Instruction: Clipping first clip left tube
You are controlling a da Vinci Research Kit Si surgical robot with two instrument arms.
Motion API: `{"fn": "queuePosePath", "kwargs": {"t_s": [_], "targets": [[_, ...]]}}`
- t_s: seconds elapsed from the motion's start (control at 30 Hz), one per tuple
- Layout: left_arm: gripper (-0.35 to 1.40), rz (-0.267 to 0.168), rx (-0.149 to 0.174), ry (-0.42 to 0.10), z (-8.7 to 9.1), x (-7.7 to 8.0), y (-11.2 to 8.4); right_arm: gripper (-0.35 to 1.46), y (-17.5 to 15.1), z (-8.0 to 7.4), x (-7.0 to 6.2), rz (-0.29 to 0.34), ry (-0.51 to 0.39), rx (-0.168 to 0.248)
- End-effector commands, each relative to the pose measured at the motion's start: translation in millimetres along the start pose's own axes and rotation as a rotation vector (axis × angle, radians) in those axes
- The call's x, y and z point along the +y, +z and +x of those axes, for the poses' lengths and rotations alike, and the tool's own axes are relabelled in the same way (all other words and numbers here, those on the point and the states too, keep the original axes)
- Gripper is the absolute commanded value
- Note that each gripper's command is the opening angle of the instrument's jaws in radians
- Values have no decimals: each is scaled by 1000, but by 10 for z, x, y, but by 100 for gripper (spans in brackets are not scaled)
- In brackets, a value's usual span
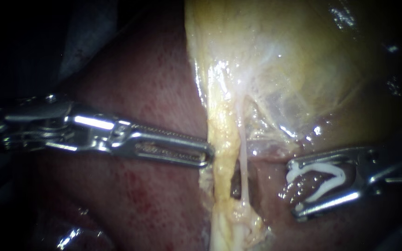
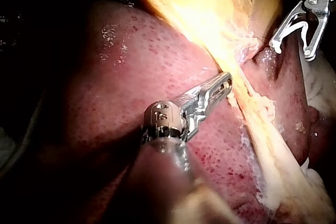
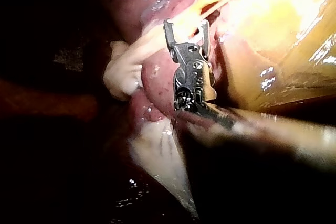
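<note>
Below the gallbladder (image 1: 303, 60) two tubes run down side by side: a thick yellow left tube (image 1: 222, 139) and a thin pale right tube (image 1: 243, 153). My left instrument (image 1: 205, 155) reaches in over the liver (image 1: 140, 93) with slotted jaws shut, and its tip touches the left tube's edge. The left wrist view shows the same contact, left instrument (image 2: 224, 83) against the left tube (image 2: 247, 95). My right instrument (image 1: 294, 188) stands open to the right of both tubes, apart from them. A white clip (image 1: 322, 179) sits loaded between its jaws, as in the left wrist view.
Wet red liver lies under and around both instruments, with small blood spots below the left one. A pale lump of tissue (image 3: 123, 74) hangs at the strand's end beside my right instrument. A glistening membrane (image 1: 275, 107) spreads from the gallbladder toward the tubes.
</note>
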Motion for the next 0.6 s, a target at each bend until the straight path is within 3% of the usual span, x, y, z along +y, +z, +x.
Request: {"fn": "queuePosePath", "kwargs": {"t_s": [0.03, 0.3, 0.6], "targets": [[-35, 0, 0, -1, 0, -1, -1, 54, 0, 1, 0, -1, 0, 1], [-35, 9, 3, -3, -1, -16, -16, 54, 10, 5, 0, -6, 1, 2], [-35, 17, -2, -17, -17, -46, -54, 54, 36, 3, -4, -18, -3, 3]]}}
